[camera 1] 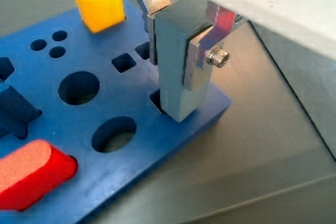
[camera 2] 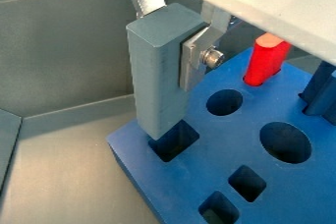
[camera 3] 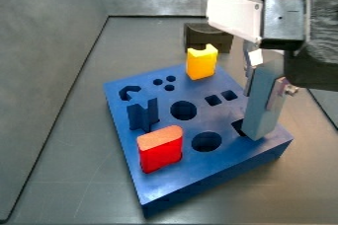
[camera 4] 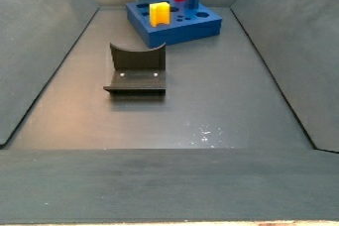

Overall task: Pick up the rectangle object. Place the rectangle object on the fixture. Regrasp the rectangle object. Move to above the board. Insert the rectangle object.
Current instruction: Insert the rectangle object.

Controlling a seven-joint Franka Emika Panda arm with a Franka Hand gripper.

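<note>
The rectangle object (camera 1: pixel 175 81) is a pale grey-blue bar standing upright, and my gripper (camera 1: pixel 178 39) is shut on its upper part, one silver finger (camera 1: pixel 196 59) flat on each side. Its lower end hangs just above a rectangular hole (camera 2: pixel 172 142) near a corner of the blue board (camera 2: pixel 184 174). A side view shows the bar (camera 3: pixel 260 106) hanging from the gripper (camera 3: pixel 260 69) at the edge of the board (camera 3: pixel 224 175). The dark fixture (camera 4: pixel 137 71) stands apart on the floor, in front of the board (camera 4: pixel 179 32).
On the board stand a yellow block (camera 3: pixel 201 61), a red block (camera 3: pixel 161 150) and a dark navy piece (camera 3: pixel 145 111). Round and square holes (camera 1: pixel 81 86) lie open nearby. Sloping grey walls (camera 4: pixel 54 61) enclose the floor on both sides.
</note>
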